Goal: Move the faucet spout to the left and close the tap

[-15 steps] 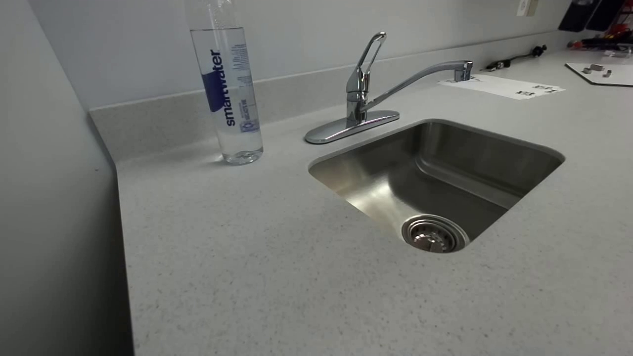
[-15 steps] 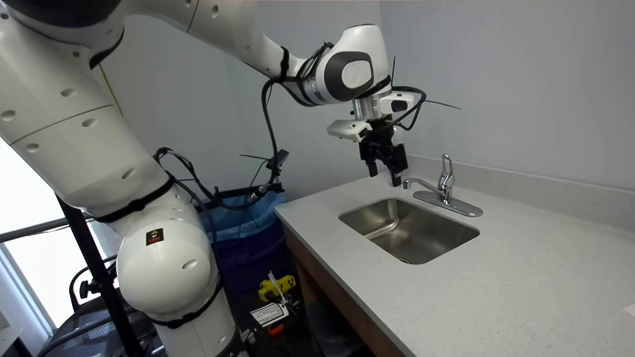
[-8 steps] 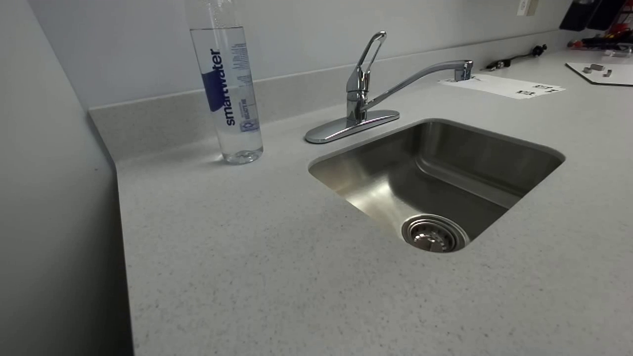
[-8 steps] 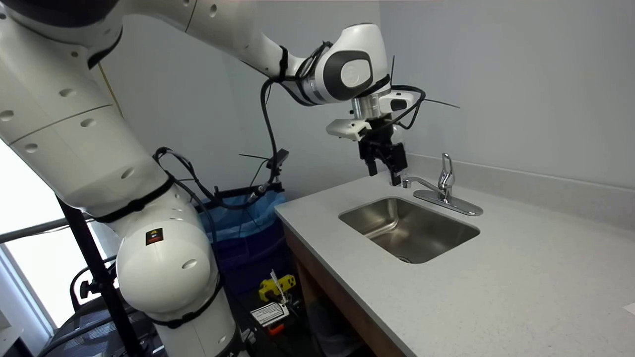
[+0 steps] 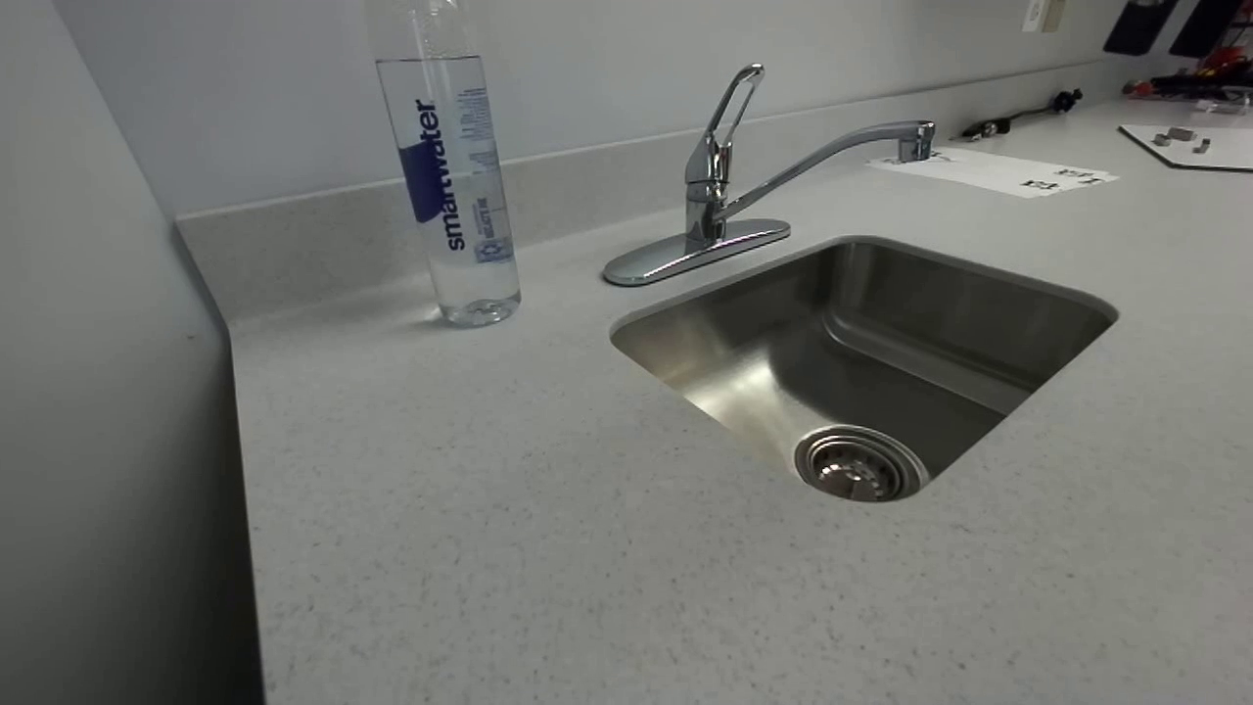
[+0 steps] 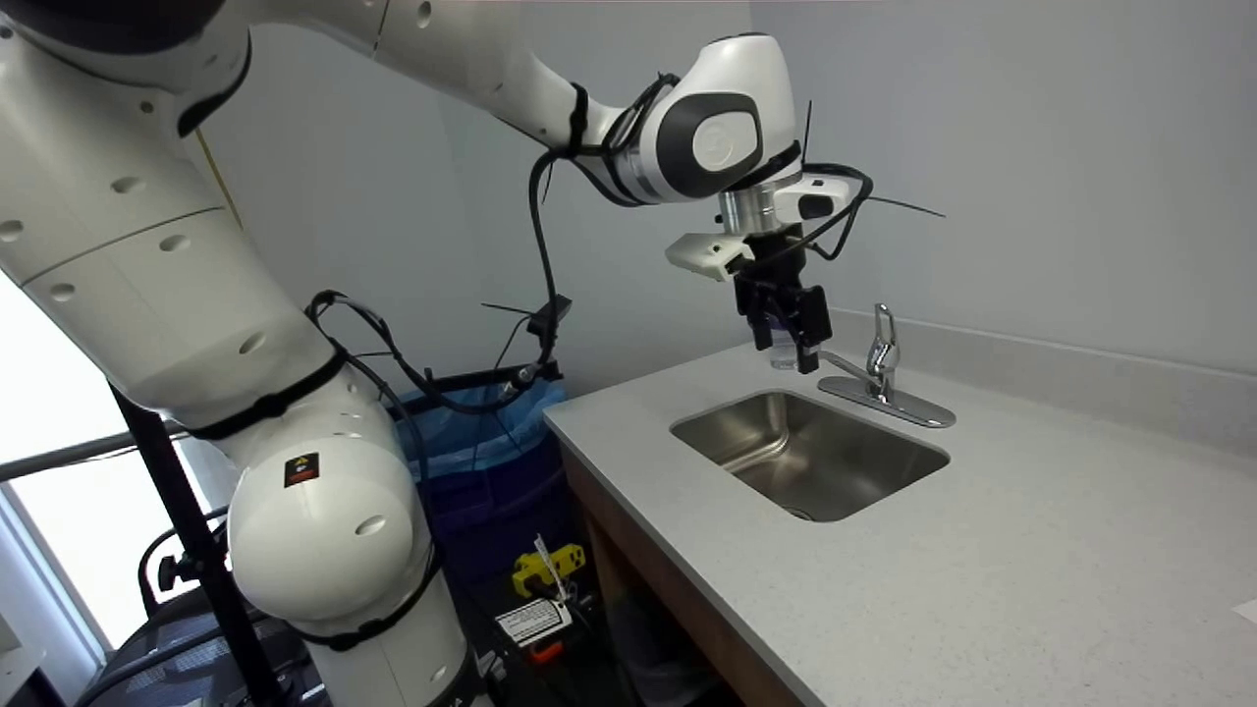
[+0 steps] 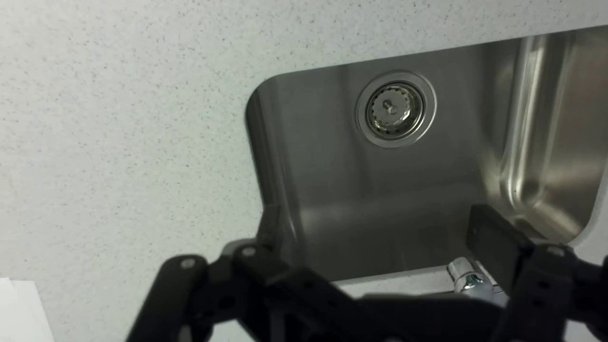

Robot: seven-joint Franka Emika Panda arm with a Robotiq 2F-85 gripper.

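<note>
In an exterior view, left to right: a water bottle (image 5: 455, 196) is stood upright on the pale counter (image 5: 489, 509), apart from the tap (image 5: 706, 191), whose lever is raised. The faucet spout (image 5: 828, 149) is run out from the tap's body toward the right, its outlet seen against a printed sheet (image 5: 1008, 176). The steel sink (image 5: 871, 377) is let into the counter in front. A white board (image 5: 1229, 154) with small grey pieces (image 5: 1182, 133) is cut off at right.

In an exterior view, left to right: the white arm (image 6: 177, 295) is arched up and over; a dark blue bin (image 6: 486, 520) and a yellow socket block (image 6: 548, 568) are seen beside the counter. Near the sink's far corner the gripper (image 6: 786, 355) is held pointing down, fingers spread well apart, nothing gripped. The faucet spout's outer end is hidden behind it, with the tap seen just to the right.

Wrist view, left to right: corner of white paper (image 7: 21, 311), counter, sink with strainer (image 7: 390, 108), then the faucet spout's outlet, framed between the fingers, close to the finger at right. Whether it is touched cannot be told.
</note>
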